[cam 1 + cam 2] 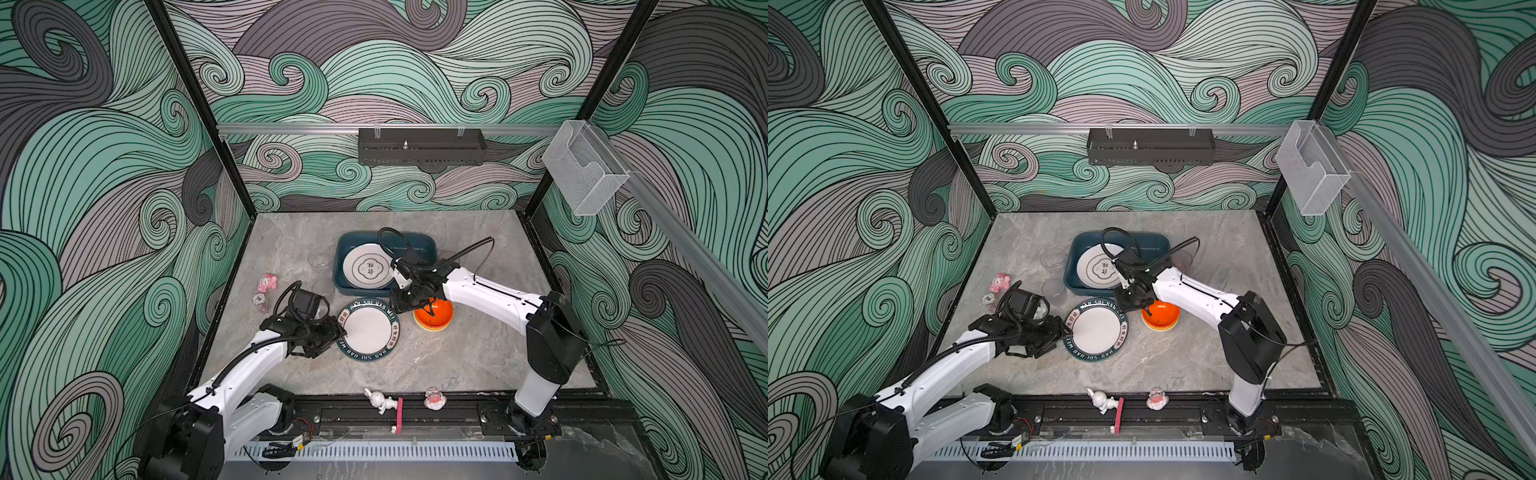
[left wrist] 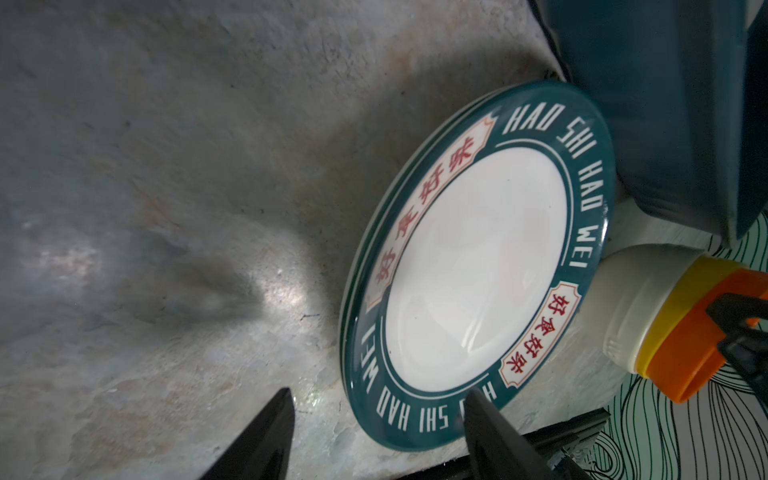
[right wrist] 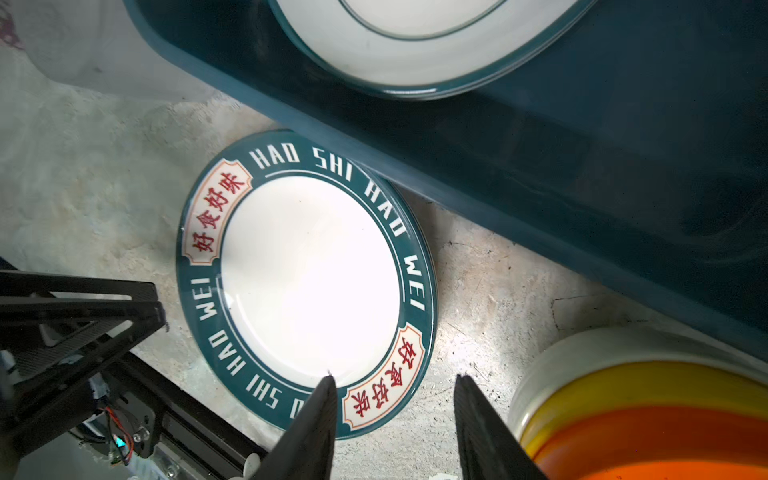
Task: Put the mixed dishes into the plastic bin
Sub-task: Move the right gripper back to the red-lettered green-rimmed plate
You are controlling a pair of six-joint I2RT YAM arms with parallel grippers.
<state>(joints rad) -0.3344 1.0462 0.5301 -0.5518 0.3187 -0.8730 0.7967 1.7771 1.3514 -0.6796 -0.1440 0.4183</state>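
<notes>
Reaching low, left tool gapes astride plate rim; right tool parted, empty, beside bowls.

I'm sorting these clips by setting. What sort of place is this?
Likely a purpose-built robot test cell, not a kitchen: left arm and right arm mounted on a black rail, printed wave-pattern walls enclosing a stone-look tabletop.
</notes>
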